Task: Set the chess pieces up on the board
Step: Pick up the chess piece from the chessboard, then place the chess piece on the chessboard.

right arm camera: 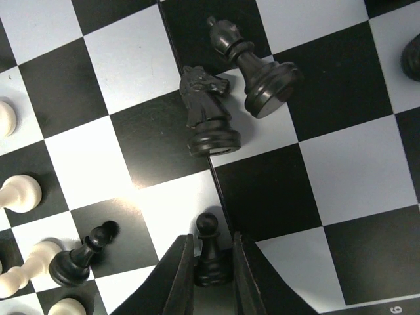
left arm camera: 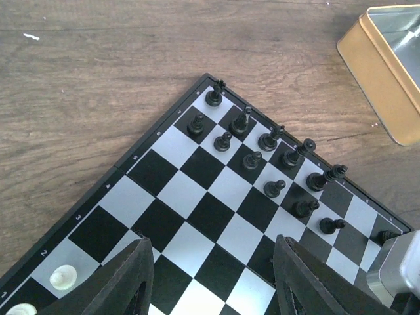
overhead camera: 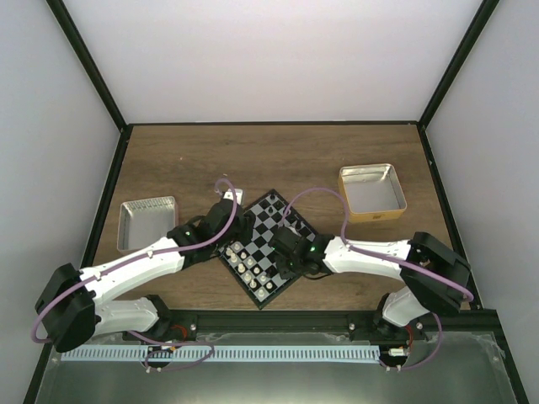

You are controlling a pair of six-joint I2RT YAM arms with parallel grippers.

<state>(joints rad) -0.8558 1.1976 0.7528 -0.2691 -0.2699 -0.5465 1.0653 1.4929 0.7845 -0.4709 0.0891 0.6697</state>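
Board [overhead camera: 263, 247]: black and light-grey checks, set cornerwise at the middle of the wooden table [overhead camera: 278, 156], between my two arms.
Black pieces [left arm camera: 262, 141]: most stand in two rows along the board's far edge.
White pieces [overhead camera: 246, 263]: grouped at the near side.
Black knight [right arm camera: 209, 111] and black bishop [right arm camera: 252, 65]: just beside each other mid-board.
Black pawn [right arm camera: 209, 230]: upright, clamped at its base between the narrow-set fingers of my right gripper [right arm camera: 211, 262].
Left gripper [left arm camera: 213, 269]: fingers spread wide above the board, holding nothing.
Silver tray [overhead camera: 147, 223]: left of the board.
Gold-rimmed tin [overhead camera: 371, 192]: far right.
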